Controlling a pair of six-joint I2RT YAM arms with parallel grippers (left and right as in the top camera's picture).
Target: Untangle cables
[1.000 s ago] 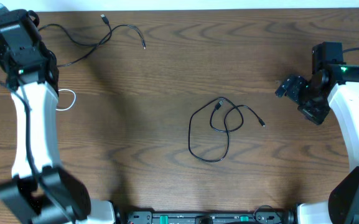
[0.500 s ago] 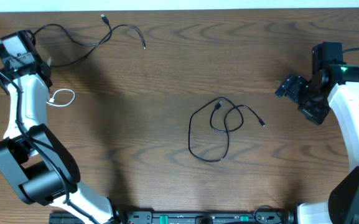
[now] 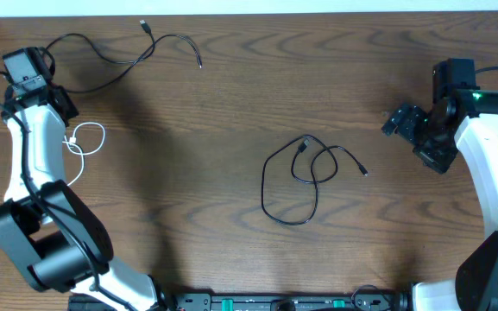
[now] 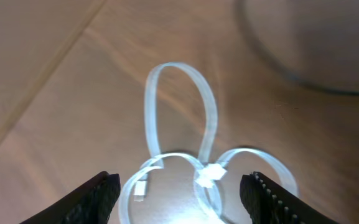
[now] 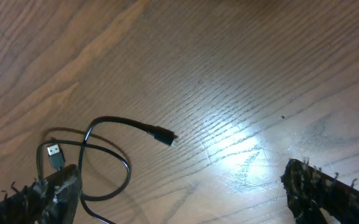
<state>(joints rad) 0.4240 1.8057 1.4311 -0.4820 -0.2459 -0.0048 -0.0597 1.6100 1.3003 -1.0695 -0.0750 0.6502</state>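
Note:
A white cable [image 3: 86, 138] lies in small loops on the table at the far left. In the left wrist view those loops [image 4: 179, 134] and a small plug [image 4: 143, 186] lie between and beyond my left gripper's [image 4: 179, 182] spread fingers, untouched. Seen from overhead, the left gripper [image 3: 64, 109] sits just up-left of the white cable. One black cable [image 3: 305, 177] is looped at the table's centre, and another black cable [image 3: 110, 53] trails along the back left. My right gripper [image 3: 401, 121] hangs open to the right of the centre cable, whose end [image 5: 104, 149] shows by its left finger [image 5: 55, 193].
The table's back edge runs just behind the back-left black cable. The left arm's white link [image 3: 34, 164] stands along the left side, and the right arm [image 3: 490, 164] along the right side. Bare wood lies between the three cables.
My left arm has come down toward the white cable and its jaws have opened above the cable, which still rests on the table. The right arm has not moved.

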